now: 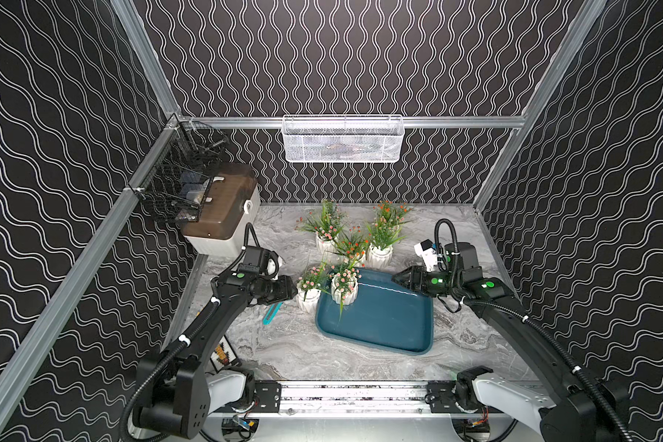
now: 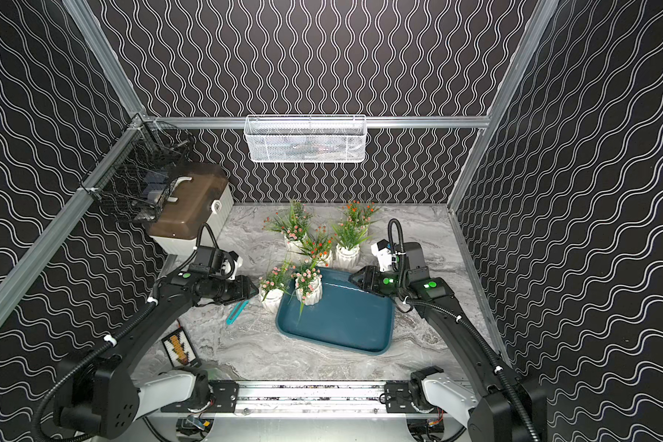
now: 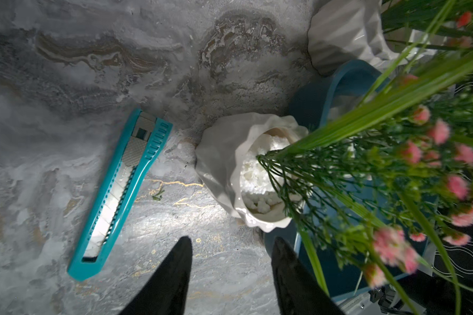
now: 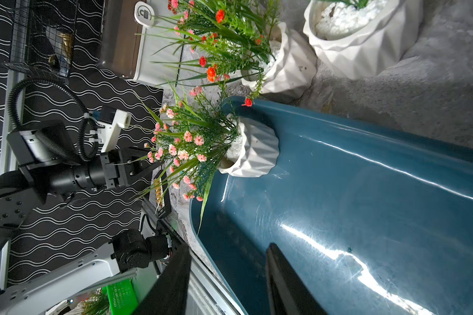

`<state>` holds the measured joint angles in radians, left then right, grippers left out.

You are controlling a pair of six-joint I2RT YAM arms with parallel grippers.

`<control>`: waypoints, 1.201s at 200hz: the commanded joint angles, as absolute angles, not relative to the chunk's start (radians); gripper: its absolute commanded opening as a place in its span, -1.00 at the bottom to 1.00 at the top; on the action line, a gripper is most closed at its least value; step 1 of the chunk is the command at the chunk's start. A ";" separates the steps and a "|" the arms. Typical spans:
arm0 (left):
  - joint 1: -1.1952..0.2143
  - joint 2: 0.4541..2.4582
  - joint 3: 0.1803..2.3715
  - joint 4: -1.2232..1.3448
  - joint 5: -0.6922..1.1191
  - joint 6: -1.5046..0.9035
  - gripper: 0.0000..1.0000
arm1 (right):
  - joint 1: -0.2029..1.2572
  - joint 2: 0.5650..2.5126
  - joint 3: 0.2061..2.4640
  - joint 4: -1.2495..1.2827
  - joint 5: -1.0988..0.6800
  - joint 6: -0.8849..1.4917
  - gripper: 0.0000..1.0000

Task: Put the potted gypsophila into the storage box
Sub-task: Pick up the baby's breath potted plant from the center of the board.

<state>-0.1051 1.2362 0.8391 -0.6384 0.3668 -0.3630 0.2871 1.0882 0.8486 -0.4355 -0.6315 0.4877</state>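
Step in hand: second pickup. One potted gypsophila [image 1: 344, 289] sits in storage box [image 1: 383, 325]; next pot [image 1: 309, 298] stands on table [image 1: 291, 344] just beside its rim. Left fingers [image 3: 172, 272] part-spread, empty, near it; right fingers [image 4: 284, 286] likewise, over the box. Next: straddle pot, close, clear rim.

Storage box [image 1: 383, 325] dark teal; potted gypsophila [image 1: 343, 294] white ribbed pots, green leaves, pink or orange-red blossoms; bench [image 1: 303, 356] grey marble veining; walls [image 1: 54, 114] black with white wavy lines; knife [image 3: 118, 191] turquoise; basket [image 1: 341, 145] white mesh; lidded box [image 1: 223, 218] white under brown lid.
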 commanded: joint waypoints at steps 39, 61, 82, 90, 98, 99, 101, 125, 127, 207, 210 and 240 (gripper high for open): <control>-0.106 1.247 0.836 -0.589 0.406 -0.344 -0.03 | 0.288 1.060 0.845 -0.422 -0.614 0.470 -0.06; -0.106 1.268 0.847 -0.584 0.424 -0.345 -0.06 | 0.288 1.057 0.845 -0.423 -0.608 0.468 -0.06; -0.124 1.313 0.884 -0.580 0.423 -0.354 -0.12 | 0.288 1.057 0.845 -0.427 -0.596 0.468 -0.06; -0.150 1.341 0.923 -0.615 0.363 -0.336 -0.12 | 0.288 1.058 0.845 -0.429 -0.594 0.468 -0.06; -0.180 1.370 0.960 -0.662 0.292 -0.320 -0.13 | 0.288 1.058 0.846 -0.431 -0.592 0.466 -0.06; -0.185 1.372 0.965 -0.665 0.285 -0.319 -0.13 | 0.288 1.058 0.846 -0.431 -0.593 0.466 -0.06; -0.192 1.378 0.972 -0.672 0.272 -0.315 -0.13 | 0.288 1.057 0.847 -0.431 -0.593 0.466 -0.06; -0.219 1.406 0.984 -0.668 0.239 -0.342 -0.15 | 0.288 1.056 0.848 -0.433 -0.586 0.466 -0.06; -0.220 1.408 0.986 -0.670 0.236 -0.344 -0.15 | 0.287 1.055 0.848 -0.433 -0.586 0.466 -0.06; -0.230 1.349 1.008 -0.719 0.096 -0.310 -0.22 | 0.288 1.052 0.845 -0.436 -0.574 0.463 -0.06; -0.230 1.353 1.007 -0.718 0.106 -0.307 -0.22 | 0.288 1.052 0.845 -0.437 -0.574 0.462 -0.06; -0.229 1.387 0.994 -0.688 0.158 -0.313 -0.24 | 0.287 1.054 0.845 -0.438 -0.572 0.462 -0.06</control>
<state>-0.2295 1.3693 0.9985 -0.6926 0.1284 -0.3256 0.2871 1.0542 0.8448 -0.4370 -0.5808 0.4698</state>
